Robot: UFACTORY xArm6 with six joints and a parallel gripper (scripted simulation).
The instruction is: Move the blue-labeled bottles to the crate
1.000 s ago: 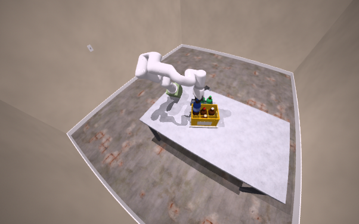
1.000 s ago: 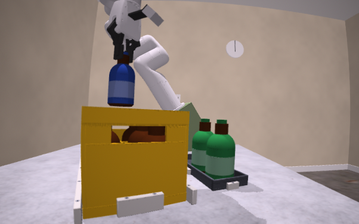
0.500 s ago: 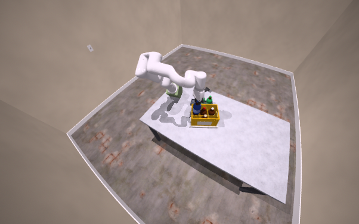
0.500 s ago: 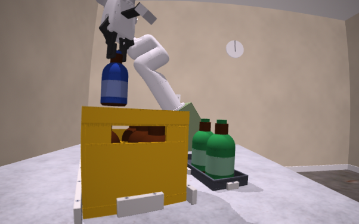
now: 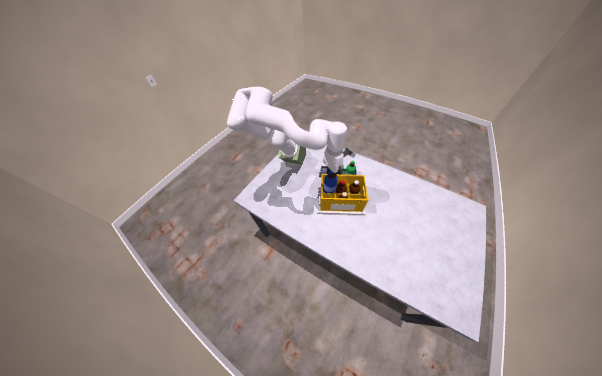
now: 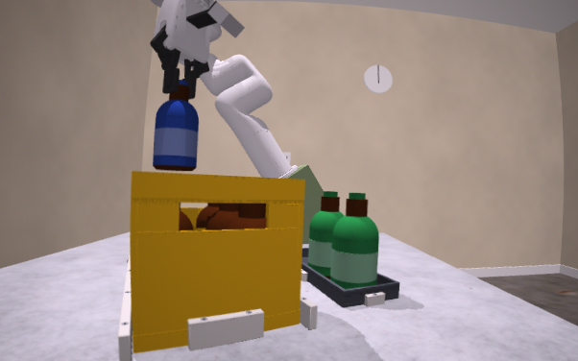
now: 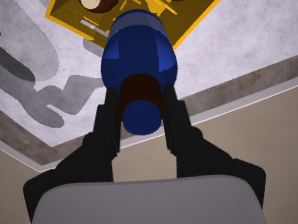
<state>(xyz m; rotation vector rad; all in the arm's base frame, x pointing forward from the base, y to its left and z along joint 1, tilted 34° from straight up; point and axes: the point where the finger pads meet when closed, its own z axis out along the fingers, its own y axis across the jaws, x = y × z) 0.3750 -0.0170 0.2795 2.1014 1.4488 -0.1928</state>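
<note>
Black two-fingered gripper (image 6: 180, 84) (image 7: 140, 99) jaws are clamped on the brown neck of your blue-labeled bottle (image 5: 330, 183) (image 6: 176, 135) (image 7: 139, 55), and the exterior view shows you its base above the rim of the yellow plastic crate (image 5: 344, 205) (image 6: 218, 274) (image 7: 195, 24), which the top view cannot settle. From the top, you see brown bottles with red and pale caps in the crate's cells; only the exterior view gives you both green bottles (image 6: 323, 240) (image 6: 354, 250) whole, upright on the dark shallow tray (image 6: 371, 292).
</note>
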